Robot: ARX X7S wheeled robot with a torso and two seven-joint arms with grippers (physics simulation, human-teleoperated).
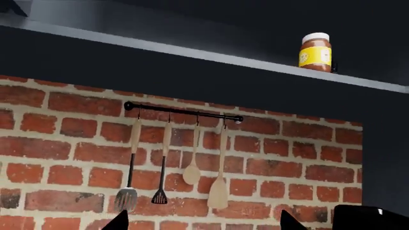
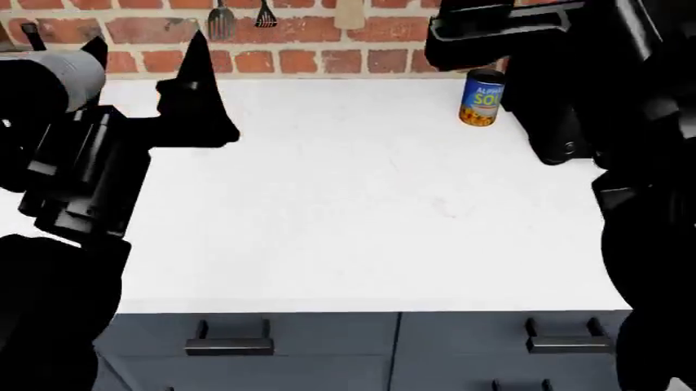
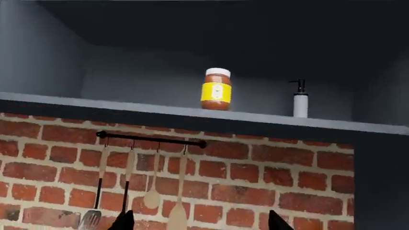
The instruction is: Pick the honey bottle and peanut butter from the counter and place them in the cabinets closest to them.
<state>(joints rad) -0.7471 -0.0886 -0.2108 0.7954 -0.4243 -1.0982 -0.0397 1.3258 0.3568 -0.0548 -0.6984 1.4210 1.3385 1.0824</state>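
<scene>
The peanut butter [image 3: 217, 89], a brown jar with a white lid and yellow label, stands upright on the shelf of the open dark cabinet [image 3: 191, 114] above the brick wall; it also appears in the left wrist view [image 1: 315, 51]. The honey bottle is out of view. My left gripper [image 1: 203, 223] is open and empty, aimed at the wall well below the jar. It is raised over the counter's back left [image 2: 147, 55]. Also open and empty, my right gripper [image 3: 201, 223] points at the bricks under the shelf.
A white pump bottle [image 3: 300, 99] stands on the shelf to the right of the jar. Utensils hang from a black rail [image 1: 182, 111] on the brick wall. A soup can [image 2: 481, 97] sits at the back of the white counter [image 2: 359, 204], beside my right arm [image 2: 566, 81].
</scene>
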